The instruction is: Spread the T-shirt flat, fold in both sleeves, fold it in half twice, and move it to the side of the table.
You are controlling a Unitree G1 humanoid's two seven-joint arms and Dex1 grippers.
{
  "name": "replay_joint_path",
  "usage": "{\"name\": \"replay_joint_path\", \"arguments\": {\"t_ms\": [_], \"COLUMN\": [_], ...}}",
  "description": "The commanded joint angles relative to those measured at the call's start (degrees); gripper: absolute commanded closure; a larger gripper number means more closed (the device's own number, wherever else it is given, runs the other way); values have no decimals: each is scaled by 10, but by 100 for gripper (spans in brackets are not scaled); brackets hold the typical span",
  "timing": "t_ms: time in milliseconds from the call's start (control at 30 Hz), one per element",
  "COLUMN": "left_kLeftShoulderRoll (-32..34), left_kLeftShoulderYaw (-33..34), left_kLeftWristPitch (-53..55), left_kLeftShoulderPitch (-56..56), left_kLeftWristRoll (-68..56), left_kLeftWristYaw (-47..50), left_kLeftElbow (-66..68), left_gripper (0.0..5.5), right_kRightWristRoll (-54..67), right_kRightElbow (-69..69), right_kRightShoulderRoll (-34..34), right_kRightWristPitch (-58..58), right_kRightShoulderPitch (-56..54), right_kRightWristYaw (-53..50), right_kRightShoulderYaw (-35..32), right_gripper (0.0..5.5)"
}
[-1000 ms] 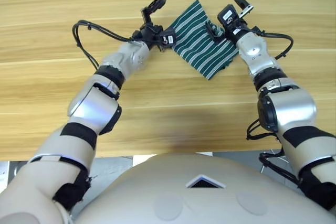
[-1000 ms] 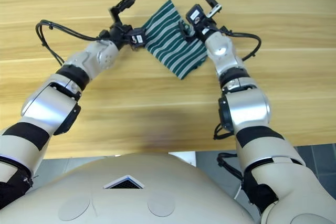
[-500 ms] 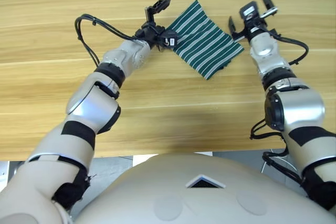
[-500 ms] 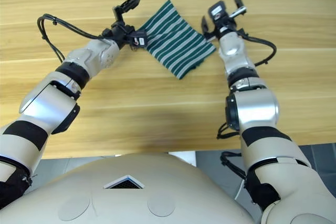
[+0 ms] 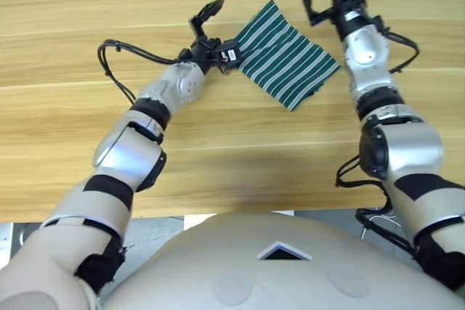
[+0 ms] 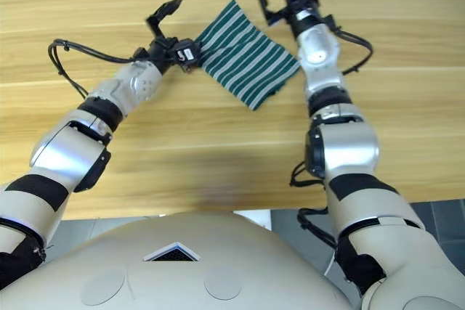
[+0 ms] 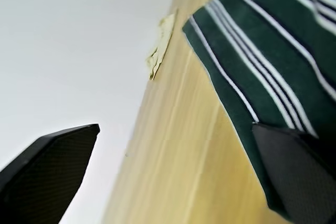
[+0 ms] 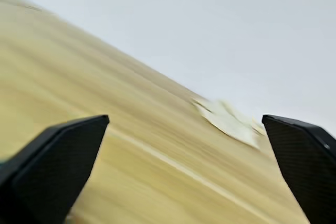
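Silver-beige arms with black joint bands and looped black cables.

We see bright, even light from above across the wooden table, palest toward its far edge; the T-shirt casts a thin, soft shadow along its near edge.

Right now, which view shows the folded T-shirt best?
The left eye view: nearly all of the folded T-shirt is in sight on the table. The right eye view matches it. The left wrist view catches one striped corner. The right wrist view faces table and wall.
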Motion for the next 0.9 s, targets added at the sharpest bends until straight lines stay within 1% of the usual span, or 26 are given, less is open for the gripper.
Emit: {"name": "replay_joint_path", "arguments": {"t_ms": [33,100,167,233,300,400,500,567,667,767,900], "left_kLeftShoulderRoll": [-10,-15,-18,-33,-45,-61,-58,-46,-35,-27,-28], "left_kLeftShoulderYaw": [42,69,124,198,249,310,365,400,440,468,484], "left_kLeftWristPitch": [-30,-53,-114,-186,-208,-120,17,57,75,49,-6], "left_kLeftShoulderPitch": [19,21,27,43,64,97,130,142,151,157,152], "left_kLeftWristRoll": [-45,-73,-142,-275,-418,-625,-793,-829,-812,-772,-707], "left_kLeftWristYaw": [-24,-30,-51,-129,-227,-370,-465,-492,-510,-521,-522], "left_kLeftElbow": [2,-5,-31,-84,-160,-298,-414,-422,-375,-312,-238], "left_gripper": [11,11,11,11,11,11,11,11,11,11,11], "right_kRightWristRoll": [-88,-123,-155,-165,-149,-101,-72,-50,-29,-15,3], "right_kRightElbow": [15,27,43,59,70,77,77,79,82,77,56], "right_kRightShoulderRoll": [14,19,21,12,-4,-36,-70,-109,-178,-237,-288], "right_kRightWristPitch": [32,60,106,157,206,255,272,290,322,327,267], "right_kRightShoulderPitch": [24,30,33,34,34,39,54,74,110,136,144], "right_kRightWristYaw": [-24,-46,-74,-94,-105,-113,-121,-135,-154,-150,-149], "right_kRightShoulderYaw": [83,114,142,152,138,91,57,28,-4,-27,-55], "right_gripper": [10,10,10,10,10,10,10,10,10,10,10]}}
